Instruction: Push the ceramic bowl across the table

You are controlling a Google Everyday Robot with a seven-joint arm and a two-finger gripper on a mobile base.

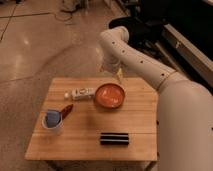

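Four things on the tabletop (85,131), the tool at its far edge.
The ceramic bowl (109,95) sits toward the far side, right of centre. A tube (80,93) lies on its side just left of the bowl. A cup (52,120) stands near the left edge, a utensil (66,110) leaning out of it. A flat bar (114,138) lies near the front edge. The tool (118,75) hangs just behind the bowl.

- Bowl (109,95) at frame centre, on the far side of the table (85,135)
- Gripper (118,75) just above the bowl's upper-right rim
- White tube (81,93) just left of the bowl
- Cup (52,120) at left
- Black bar (114,138) lower centre
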